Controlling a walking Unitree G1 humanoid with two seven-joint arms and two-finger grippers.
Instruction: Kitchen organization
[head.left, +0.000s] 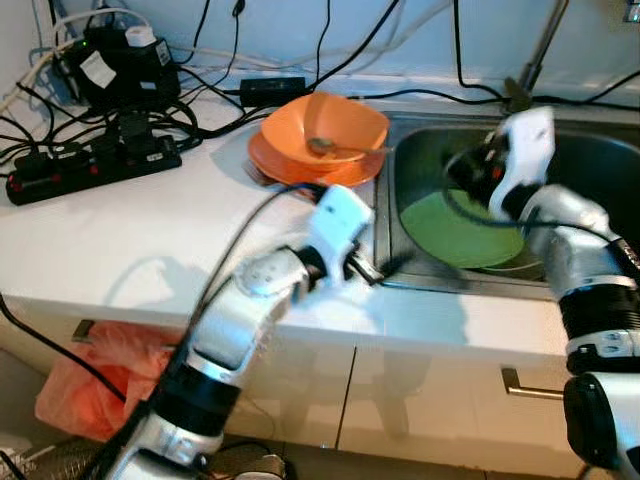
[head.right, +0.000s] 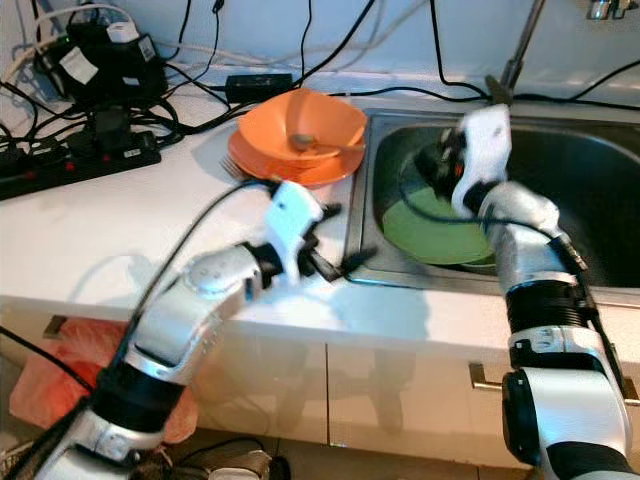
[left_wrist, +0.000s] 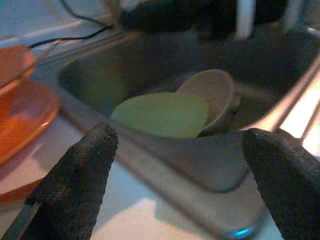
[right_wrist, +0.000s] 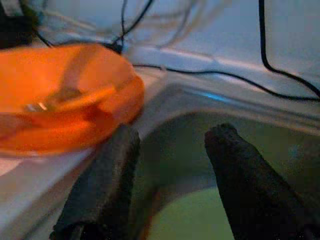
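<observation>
An orange bowl (head.left: 325, 125) with a spoon (head.left: 335, 147) in it rests on an orange plate (head.left: 290, 165) on the white counter, just left of the steel sink (head.left: 600, 160). A green plate (head.left: 455, 230) lies in the sink, and a beige bowl (left_wrist: 212, 92) leans beside it. My left gripper (head.left: 378, 268) hovers open over the sink's front left rim with nothing between its fingers (left_wrist: 80, 175). Over the sink's left half, above the green plate, my right gripper (right_wrist: 172, 135) stands open and empty, pointing toward the orange bowl.
A black power strip (head.left: 90, 165), a black charger block (head.left: 120, 65) and several tangled cables crowd the counter's back left. The faucet (head.left: 535, 55) rises behind the sink. An orange plastic bag (head.left: 100, 380) hangs from a cabinet handle (head.left: 530, 385).
</observation>
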